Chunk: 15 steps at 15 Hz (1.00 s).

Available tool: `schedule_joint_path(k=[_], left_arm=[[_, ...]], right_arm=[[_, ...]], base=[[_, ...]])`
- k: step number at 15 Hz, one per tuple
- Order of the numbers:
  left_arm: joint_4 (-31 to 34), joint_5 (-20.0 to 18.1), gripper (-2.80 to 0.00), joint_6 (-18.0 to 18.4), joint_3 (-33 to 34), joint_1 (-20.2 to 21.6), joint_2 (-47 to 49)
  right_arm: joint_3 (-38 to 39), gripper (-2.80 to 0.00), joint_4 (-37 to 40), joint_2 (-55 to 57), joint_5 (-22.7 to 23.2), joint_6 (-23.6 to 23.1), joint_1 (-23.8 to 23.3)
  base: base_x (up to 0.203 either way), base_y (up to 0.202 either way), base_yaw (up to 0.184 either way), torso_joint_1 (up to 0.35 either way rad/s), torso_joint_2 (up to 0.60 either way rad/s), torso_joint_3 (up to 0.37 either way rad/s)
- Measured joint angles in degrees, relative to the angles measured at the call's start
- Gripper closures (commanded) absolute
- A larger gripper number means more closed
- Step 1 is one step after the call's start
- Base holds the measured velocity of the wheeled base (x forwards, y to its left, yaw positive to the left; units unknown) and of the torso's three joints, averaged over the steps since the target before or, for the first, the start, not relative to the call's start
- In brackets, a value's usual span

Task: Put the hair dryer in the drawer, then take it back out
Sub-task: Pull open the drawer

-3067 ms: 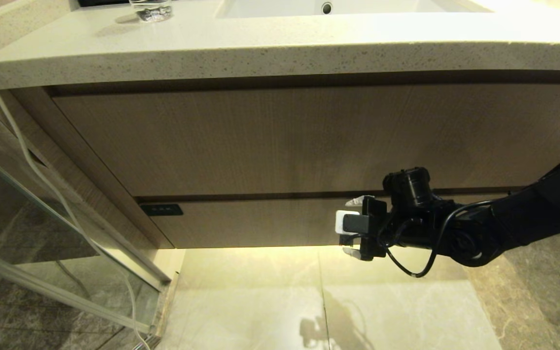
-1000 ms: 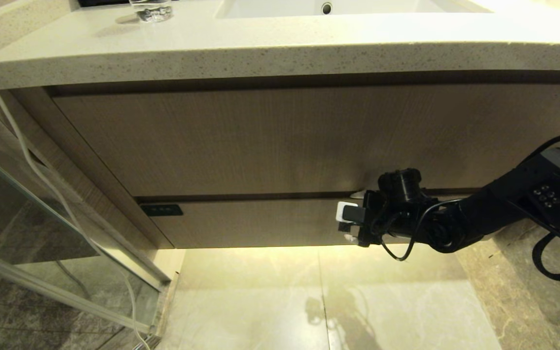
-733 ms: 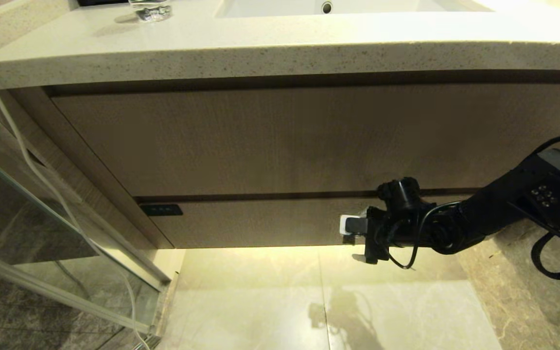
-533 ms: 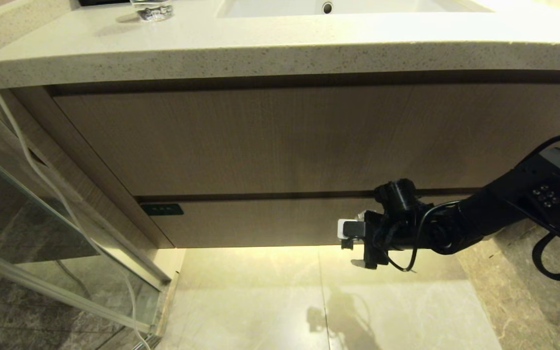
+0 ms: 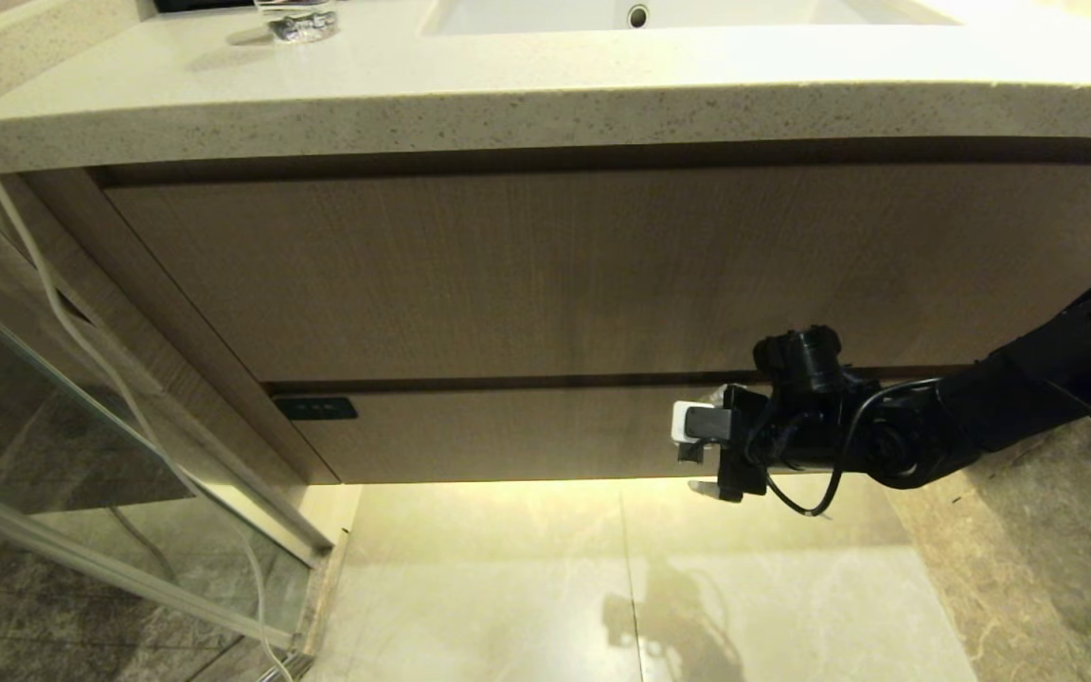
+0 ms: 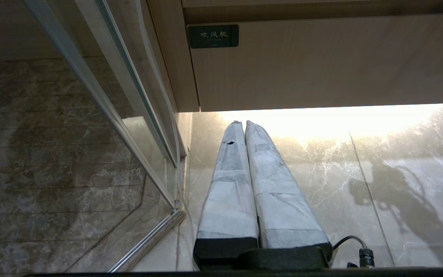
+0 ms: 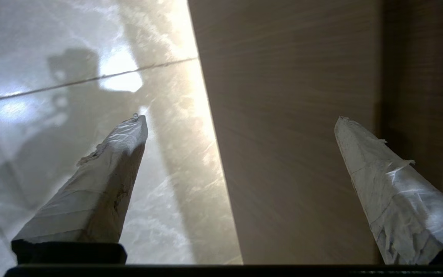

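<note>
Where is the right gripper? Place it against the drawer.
In the head view the right gripper is low on the right, open in front of the closed drawer, one finger near the drawer's top edge and the other below its bottom edge.

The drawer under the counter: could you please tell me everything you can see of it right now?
The drawer is the wide, shallow lowest front of the vanity, in light wood grain with no handle. A small dark label with pale characters sits at its upper corner on the robot's left. It is shut, flush below the taller wood panel, a dark gap between them. The right tool is open, its fingers spanning the front from top edge to bottom edge; contact cannot be told.
</note>
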Motion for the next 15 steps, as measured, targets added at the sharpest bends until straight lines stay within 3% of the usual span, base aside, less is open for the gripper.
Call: schedule_joint_path(k=[11, 15], left_arm=[[0.0, 0.0, 0.0, 0.0, 0.0, 0.0, 0.0], [0.0, 0.0, 0.0, 0.0, 0.0, 0.0, 0.0]], right_arm=[[0.7, -2.8, -9.1, -1.2, -0.1, 0.7, 1.3], [0.4, -2.8, -9.2, -0.1, -0.1, 0.6, 1.4]], base=[[0.0, 0.0, 0.0, 0.0, 0.0, 0.0], [0.0, 0.0, 0.0, 0.0, 0.0, 0.0]])
